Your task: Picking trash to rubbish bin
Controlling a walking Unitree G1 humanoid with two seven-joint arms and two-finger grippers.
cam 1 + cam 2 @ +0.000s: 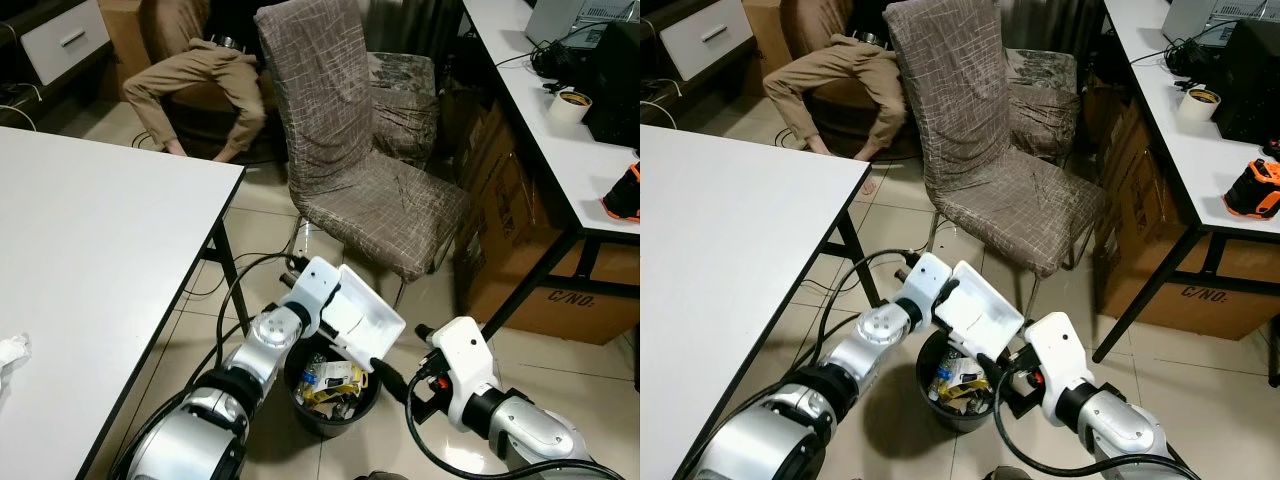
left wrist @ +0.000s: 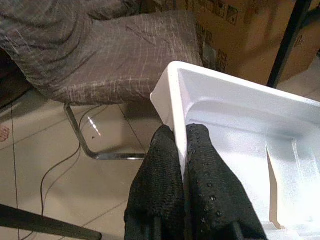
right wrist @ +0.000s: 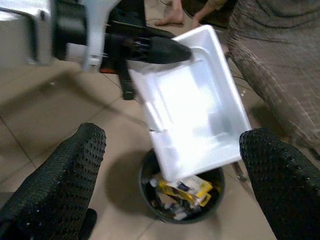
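Two grippers near bin [image 1: 330, 400] — left gripper [image 2: 182, 150] pinches rim of white foam tray [image 1: 362, 312], tilted over bin; right gripper [image 3: 170, 165] spread wide beside it. Bin holds wrappers; tray not dropped yet.

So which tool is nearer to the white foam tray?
Left. The left tool is shut on the rim of the white foam tray above the bin; the right tool is open just beside it, not touching.

White foam tray [image 1: 360, 312] is above the edge of the bin [image 1: 300, 408] mouth.
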